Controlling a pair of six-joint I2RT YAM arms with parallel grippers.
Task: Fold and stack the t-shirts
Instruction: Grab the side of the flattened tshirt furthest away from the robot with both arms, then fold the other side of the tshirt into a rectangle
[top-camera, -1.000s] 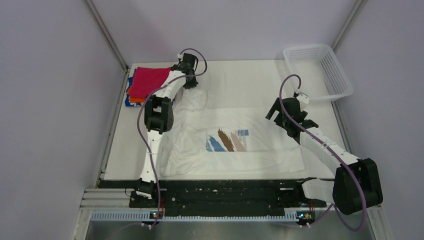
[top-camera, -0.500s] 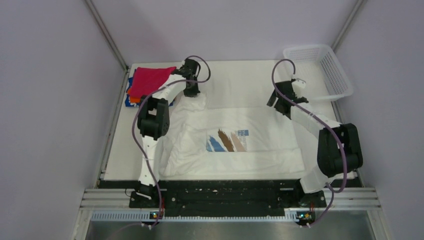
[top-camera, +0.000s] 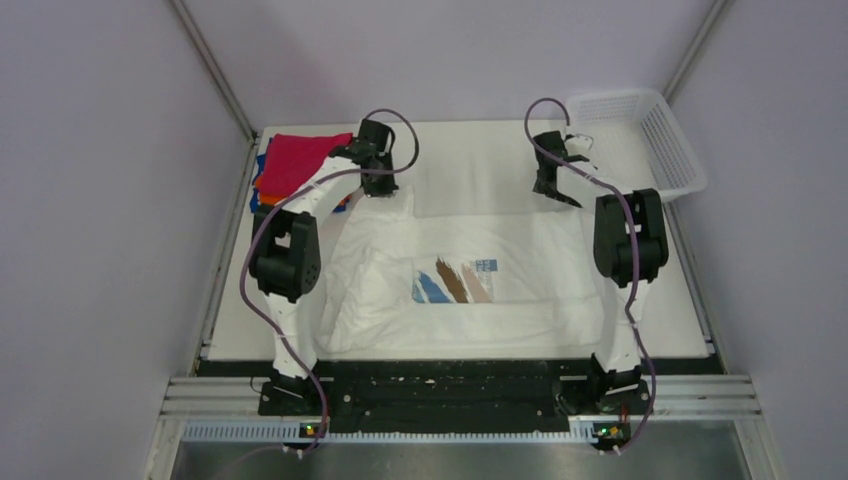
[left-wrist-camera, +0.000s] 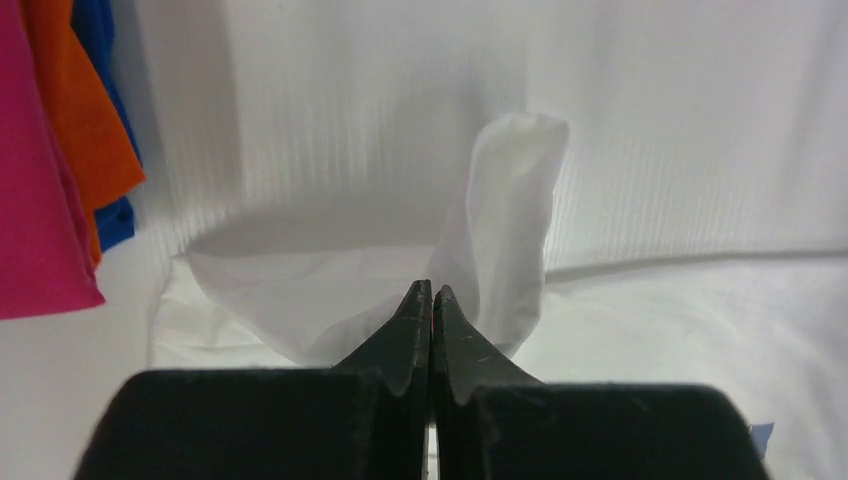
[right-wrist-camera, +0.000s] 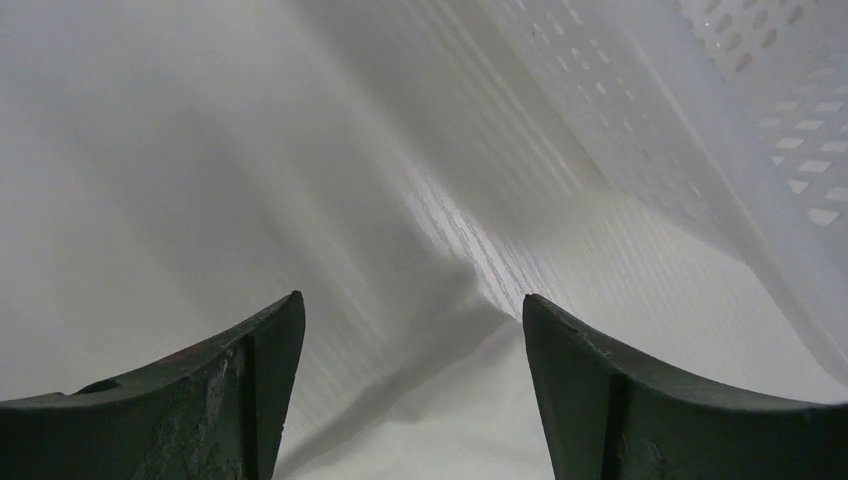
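Cloth, main item: white t-shirt (top-camera: 520, 290), spread chest-up across the middle of the surface (top-camera: 480, 155); left side rumpled and bunched, right side flatter.
print: blue and brown brush-stroke stripes (top-camera: 452, 281) on the chest, facing up, near the centre of the cloth.
left tool (left-wrist-camera: 431, 300): fingers pressed together, clamped on a fold of the white t-shirt at its far left corner. Loop of white cloth standing up just behind the tips; slack sheet hanging off to the left of them.
left tool, overhead view: at the far left part of the surface, just beside the folded pile, shirt corner drawn up to it.
right tool (right-wrist-camera: 410, 345): fingers wide apart, nothing between them. Pointed down at the far right corner of the white t-shirt, cloth edge visible below the gap. Contact with the cloth: cannot tell.
folded pile: at the far left corner of the surface. magenta-red shirt (top-camera: 300, 158) on top, orange shirt (left-wrist-camera: 80, 110) under it, blue shirt (left-wrist-camera: 105, 50) lowest, only edges of the lower two showing.
mesh basket (top-camera: 672, 140): white plastic, at the far right corner of the surface, near the right tool; wall fills the upper right of the right wrist view. Apart from the white t-shirt.
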